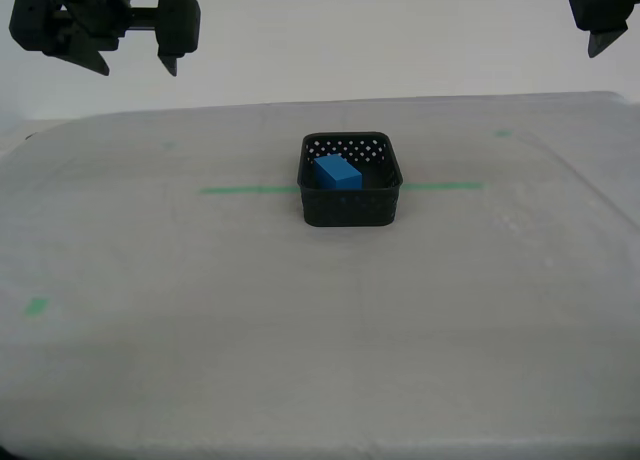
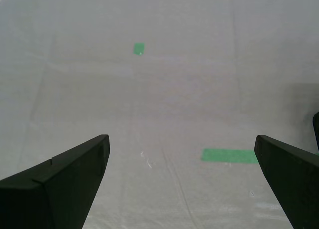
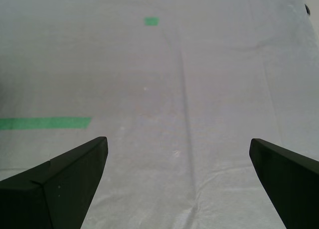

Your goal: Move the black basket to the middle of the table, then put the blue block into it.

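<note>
Now blue block point(image 1: 338, 172) in black basket point(image 1: 350, 212), well apart from both grippers; jaws apart.

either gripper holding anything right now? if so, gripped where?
Nothing held. My first gripper and my second gripper are both open over bare table; the blue block lies in the black basket.

The black basket point(image 1: 350, 208) has walls pierced with rows of small holes that show as white dots on its far wall, and the blue block point(image 1: 338, 173) in it is a plain bright blue. The bench point(image 1: 300, 330) is pale grey-white, crossed by a thin green tape line point(image 1: 248, 190) with small green tape bits point(image 1: 37, 306); both hands' fingers point(image 3: 60, 184) are matt black
</note>
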`<state>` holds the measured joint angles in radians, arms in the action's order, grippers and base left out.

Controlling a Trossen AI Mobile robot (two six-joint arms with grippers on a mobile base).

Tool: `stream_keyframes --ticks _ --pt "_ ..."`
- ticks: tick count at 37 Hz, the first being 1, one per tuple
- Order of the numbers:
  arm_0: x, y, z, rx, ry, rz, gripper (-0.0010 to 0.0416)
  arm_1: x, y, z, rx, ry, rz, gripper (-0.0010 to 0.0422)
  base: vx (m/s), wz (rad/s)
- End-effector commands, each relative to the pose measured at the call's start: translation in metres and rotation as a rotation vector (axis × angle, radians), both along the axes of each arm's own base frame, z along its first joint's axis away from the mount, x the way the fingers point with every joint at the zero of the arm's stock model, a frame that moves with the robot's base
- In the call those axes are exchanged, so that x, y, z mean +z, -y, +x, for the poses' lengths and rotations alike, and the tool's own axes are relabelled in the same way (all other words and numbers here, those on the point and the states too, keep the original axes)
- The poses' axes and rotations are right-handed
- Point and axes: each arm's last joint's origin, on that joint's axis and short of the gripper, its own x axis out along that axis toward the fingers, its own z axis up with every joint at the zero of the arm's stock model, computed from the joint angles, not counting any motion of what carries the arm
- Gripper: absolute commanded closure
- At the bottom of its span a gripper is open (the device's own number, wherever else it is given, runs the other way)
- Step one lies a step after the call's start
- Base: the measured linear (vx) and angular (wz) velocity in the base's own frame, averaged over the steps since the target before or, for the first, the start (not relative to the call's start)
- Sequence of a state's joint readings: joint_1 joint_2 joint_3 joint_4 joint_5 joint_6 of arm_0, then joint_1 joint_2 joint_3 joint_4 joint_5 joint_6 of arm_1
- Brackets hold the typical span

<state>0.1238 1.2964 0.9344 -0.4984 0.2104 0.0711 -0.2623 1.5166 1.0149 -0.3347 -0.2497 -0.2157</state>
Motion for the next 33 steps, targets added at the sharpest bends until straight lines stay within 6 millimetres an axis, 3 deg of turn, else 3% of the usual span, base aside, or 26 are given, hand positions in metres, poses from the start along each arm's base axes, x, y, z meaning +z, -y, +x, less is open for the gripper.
stream_keyframes --ticks 1,33 --pt "0.0002 0.0002 0.0001 -0.001 0.001 -0.002 0.0007 0.0002 0.0000 0.0001 0.001 0.002 0.003 0.0012 0.000 0.000" --pt "0.0002 0.0002 0.0001 -0.001 0.001 -0.002 0.0007 0.0002 -0.0001 0.0001 0.002 0.002 0.003 0.0012 0.000 0.000"
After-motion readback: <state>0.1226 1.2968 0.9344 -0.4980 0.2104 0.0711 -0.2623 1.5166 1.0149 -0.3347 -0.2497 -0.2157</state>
